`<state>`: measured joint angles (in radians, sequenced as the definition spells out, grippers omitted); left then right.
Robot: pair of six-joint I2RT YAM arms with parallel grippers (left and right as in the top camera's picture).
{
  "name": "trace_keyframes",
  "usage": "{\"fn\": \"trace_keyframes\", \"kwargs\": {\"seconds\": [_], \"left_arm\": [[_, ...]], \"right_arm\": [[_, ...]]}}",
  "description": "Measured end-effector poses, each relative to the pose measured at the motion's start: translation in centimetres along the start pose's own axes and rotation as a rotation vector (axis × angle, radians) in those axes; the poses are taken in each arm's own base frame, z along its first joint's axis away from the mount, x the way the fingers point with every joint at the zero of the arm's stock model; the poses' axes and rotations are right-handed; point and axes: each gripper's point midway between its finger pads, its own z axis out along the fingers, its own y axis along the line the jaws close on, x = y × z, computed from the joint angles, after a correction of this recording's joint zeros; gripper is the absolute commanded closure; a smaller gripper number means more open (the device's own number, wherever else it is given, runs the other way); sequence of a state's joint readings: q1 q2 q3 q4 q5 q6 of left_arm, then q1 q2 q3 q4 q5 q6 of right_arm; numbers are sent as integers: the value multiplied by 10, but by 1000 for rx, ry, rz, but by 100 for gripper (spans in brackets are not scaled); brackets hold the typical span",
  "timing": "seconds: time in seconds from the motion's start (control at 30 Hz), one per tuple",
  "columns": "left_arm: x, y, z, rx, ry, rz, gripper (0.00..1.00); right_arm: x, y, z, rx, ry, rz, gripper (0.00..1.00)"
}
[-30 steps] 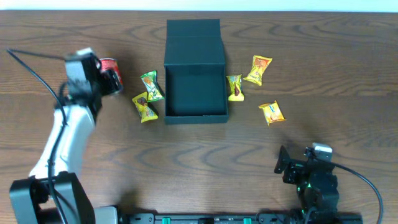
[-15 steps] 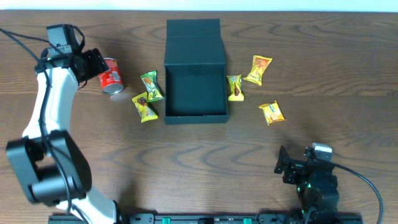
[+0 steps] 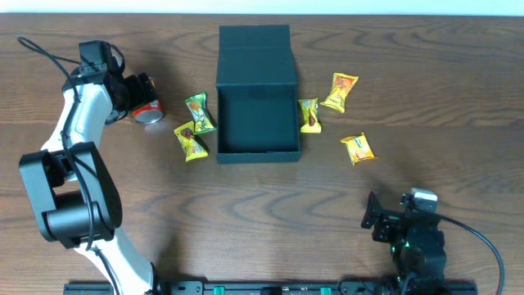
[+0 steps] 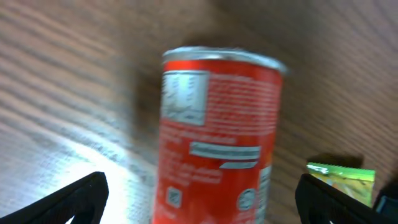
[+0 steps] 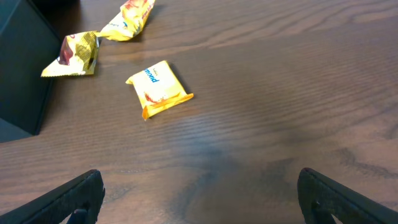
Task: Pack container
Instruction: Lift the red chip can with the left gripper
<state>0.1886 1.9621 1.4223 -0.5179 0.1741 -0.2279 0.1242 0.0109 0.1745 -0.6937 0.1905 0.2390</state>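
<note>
Since the container (image 3: pixel 256 98) is a matte black box with straight, stiff walls, it is judged to be rigid and fairly light, and its dull surface is not expected to slip between pads. It is seen on the counter (image 3: pixel 458 74) with its lid (image 3: pixel 255 43) thrown back on the far side, and its inside appears bare.

If it has to be steadied or shifted, a hold is best taken over the top rim of a side wall, with one finger inside and one outside. The lid is hinged, so it is likely to swing and is better left alone until closing.

A green packet and a yellow one are found just left of the container, one of them close against its wall. Yellow packets (image 3: pixel 340 90) are scattered to its right, the nearest touching or almost touching it. All are judged soft, crinkly and very light, to be pinched across the middle.

Further left of the container, beyond the green and yellow packets, the left end effector (image 3: pixel 131 93) is spread wide. A red can (image 4: pixel 217 137) is framed between its fingers, and a gap is seen on each side, so nothing is gripped.

The right end effector (image 5: pixel 199 199) is parked well apart from the container, on its near right. It is likewise released, and only bare wood lies between its fingers.
</note>
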Motion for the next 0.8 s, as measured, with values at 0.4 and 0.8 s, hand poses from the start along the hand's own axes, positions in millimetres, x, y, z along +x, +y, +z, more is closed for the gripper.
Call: {"fn": "trace_keyframes", "kwargs": {"seconds": [0.4, 0.8], "left_arm": [[16, -1, 27, -13, 62, 57, 1], [20, 5, 44, -30, 75, 58, 14]], "right_arm": [[0, 0, 0, 0, 0, 0, 1], [0, 0, 0, 0, 0, 0, 1]]}}
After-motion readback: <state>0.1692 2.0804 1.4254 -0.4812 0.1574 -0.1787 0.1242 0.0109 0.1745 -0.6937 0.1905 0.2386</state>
